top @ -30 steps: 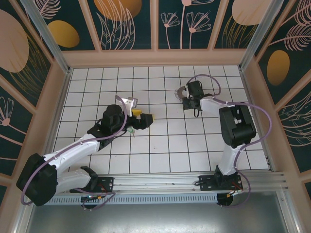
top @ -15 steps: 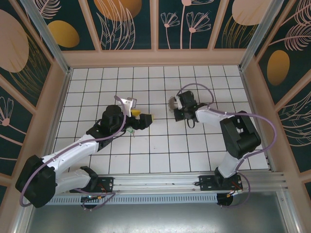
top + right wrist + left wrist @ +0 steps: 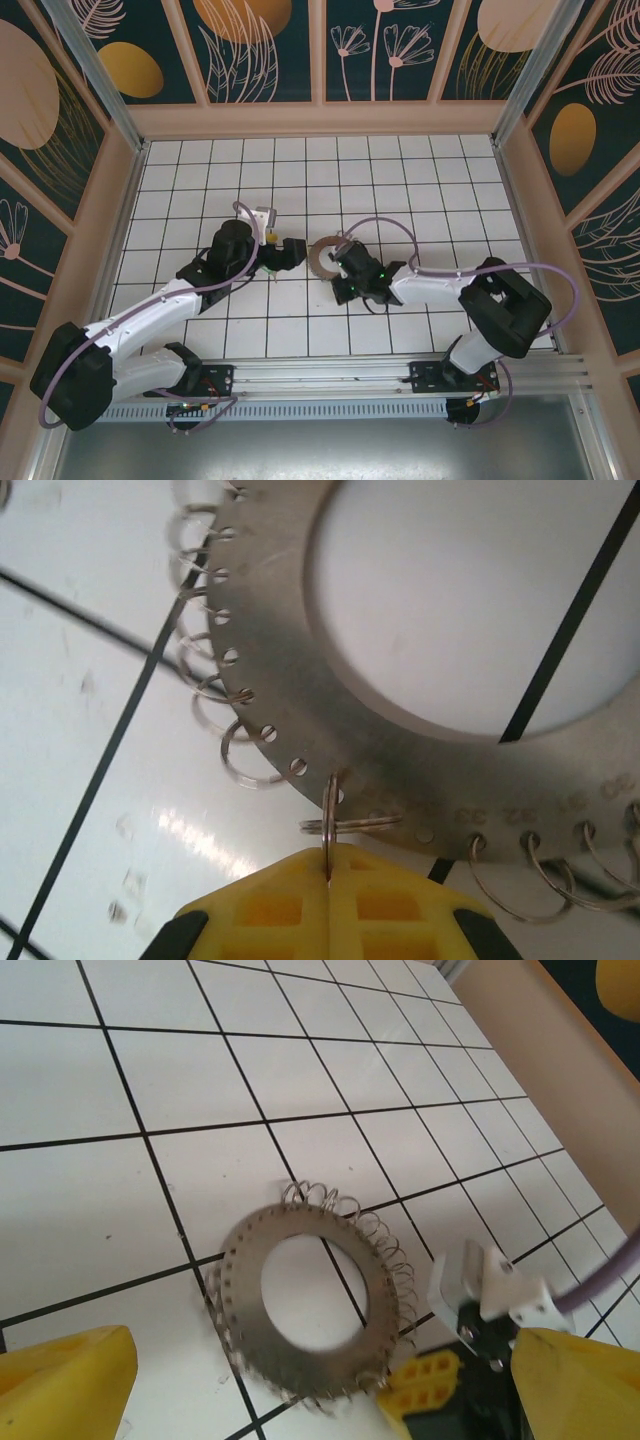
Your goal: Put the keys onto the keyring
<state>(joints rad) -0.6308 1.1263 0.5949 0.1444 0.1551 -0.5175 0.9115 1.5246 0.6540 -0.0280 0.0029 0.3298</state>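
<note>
Right pincer pinched tight on one small loop of the keyring, now at the middle of the counter, no longer far right. Left pincer gaping, empty, just beside. Looks set for threading.

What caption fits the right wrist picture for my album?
Right gripper pinching the keyring by one small wire loop, over white tiles.

Dull silver-grey keyring, white floor with black grid lines, yellow right claw.
</note>
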